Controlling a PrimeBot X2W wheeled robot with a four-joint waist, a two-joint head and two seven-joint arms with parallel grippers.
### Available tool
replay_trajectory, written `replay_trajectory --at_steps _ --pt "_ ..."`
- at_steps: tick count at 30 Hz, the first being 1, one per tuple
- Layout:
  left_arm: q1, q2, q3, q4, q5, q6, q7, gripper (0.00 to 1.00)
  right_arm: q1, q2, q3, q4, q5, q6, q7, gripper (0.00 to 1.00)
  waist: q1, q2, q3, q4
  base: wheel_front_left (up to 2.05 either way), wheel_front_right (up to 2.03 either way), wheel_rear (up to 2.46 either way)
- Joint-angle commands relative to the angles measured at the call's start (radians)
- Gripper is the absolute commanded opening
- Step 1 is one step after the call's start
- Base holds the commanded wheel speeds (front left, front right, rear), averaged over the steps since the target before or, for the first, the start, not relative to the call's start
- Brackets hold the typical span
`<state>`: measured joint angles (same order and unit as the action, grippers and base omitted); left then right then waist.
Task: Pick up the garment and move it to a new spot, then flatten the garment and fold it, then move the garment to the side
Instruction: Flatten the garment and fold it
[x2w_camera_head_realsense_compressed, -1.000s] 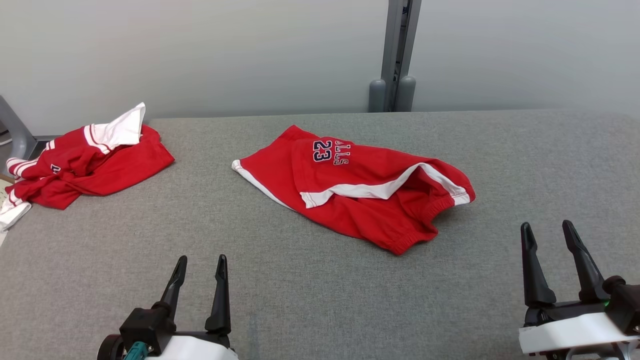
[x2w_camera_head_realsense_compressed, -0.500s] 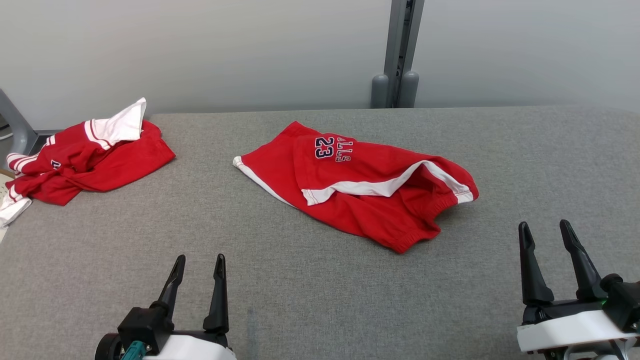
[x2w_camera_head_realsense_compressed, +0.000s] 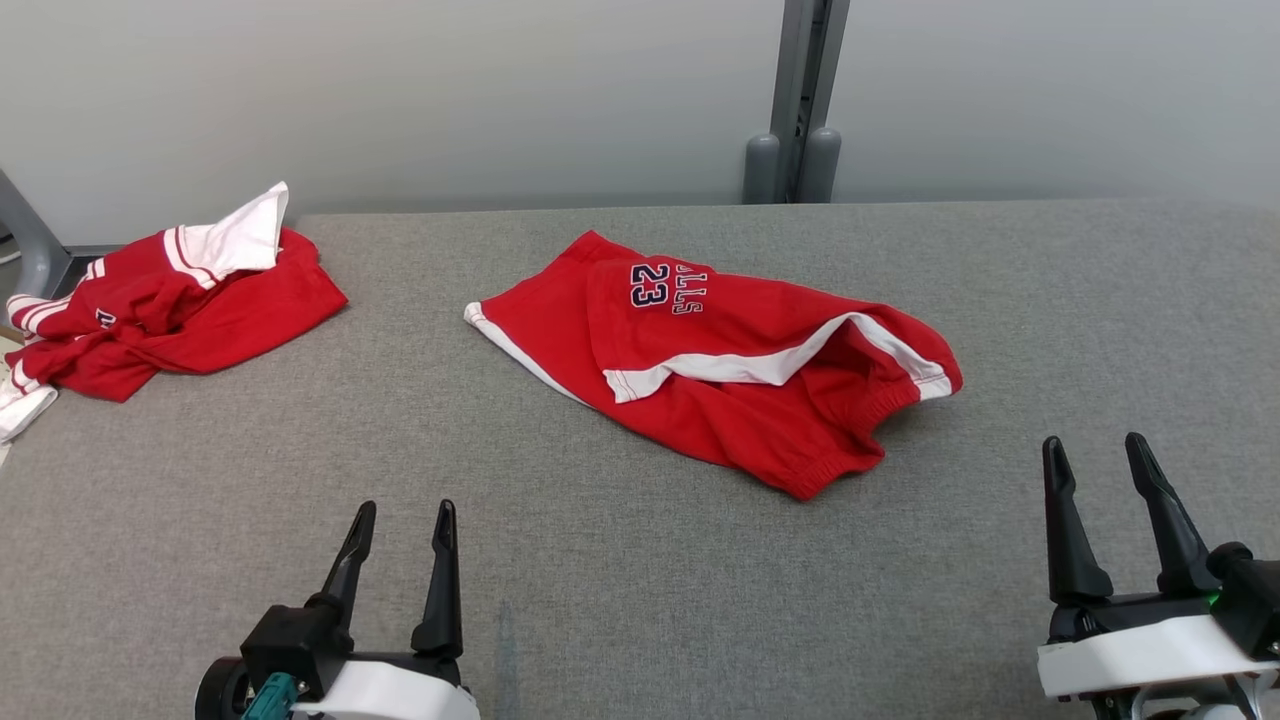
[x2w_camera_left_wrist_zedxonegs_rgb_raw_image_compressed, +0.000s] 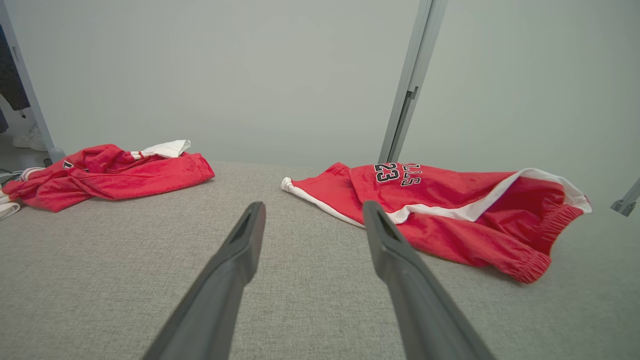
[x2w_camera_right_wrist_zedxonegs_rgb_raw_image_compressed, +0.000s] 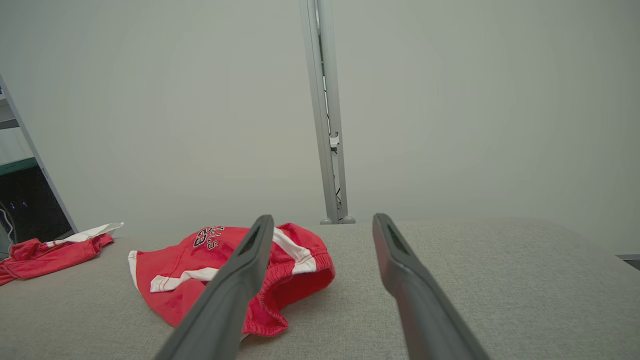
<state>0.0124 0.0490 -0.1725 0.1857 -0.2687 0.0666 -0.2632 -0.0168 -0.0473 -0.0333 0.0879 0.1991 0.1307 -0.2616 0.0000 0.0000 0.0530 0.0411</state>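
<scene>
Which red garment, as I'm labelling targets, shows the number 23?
The red shorts in the middle, 23 printed on top; the other red garment lies bunched at the far left.

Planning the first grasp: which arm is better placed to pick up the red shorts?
Probably right. The right gripper, open, sits nearer the red shorts, facing their elastic edge; the left gripper, also open, is farther away.

Open grey table surface (x2w_camera_head_realsense_compressed: 620, 580) fronts the red shorts (x2w_camera_head_realsense_compressed: 720, 380); a crumpled red garment (x2w_camera_head_realsense_compressed: 180, 310) occupies the far-left corner.
</scene>
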Motion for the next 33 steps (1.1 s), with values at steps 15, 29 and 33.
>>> replay_trajectory --at_steps 15,29,33 --pt "-0.267 0.003 -0.133 0.186 -0.004 -0.048 0.026 1.0 -0.064 -0.006 0.0 -0.013 -0.012 0.0 -0.005 1.0 0.0 0.0 0.114 -0.02 0.0 0.0 0.0" --pt "-0.59 0.004 -0.204 0.509 -0.116 -0.041 0.101 1.0 -0.138 -0.006 0.024 -0.022 0.005 0.0 -0.005 1.0 0.0 0.0 0.27 -0.164 0.0 0.0 0.0" --pt "-0.632 0.004 -0.215 0.576 -0.137 -0.041 0.113 1.0 -0.137 -0.005 0.024 -0.025 0.011 0.0 -0.005 1.0 0.0 0.0 0.278 -0.178 0.0 0.0 0.0"
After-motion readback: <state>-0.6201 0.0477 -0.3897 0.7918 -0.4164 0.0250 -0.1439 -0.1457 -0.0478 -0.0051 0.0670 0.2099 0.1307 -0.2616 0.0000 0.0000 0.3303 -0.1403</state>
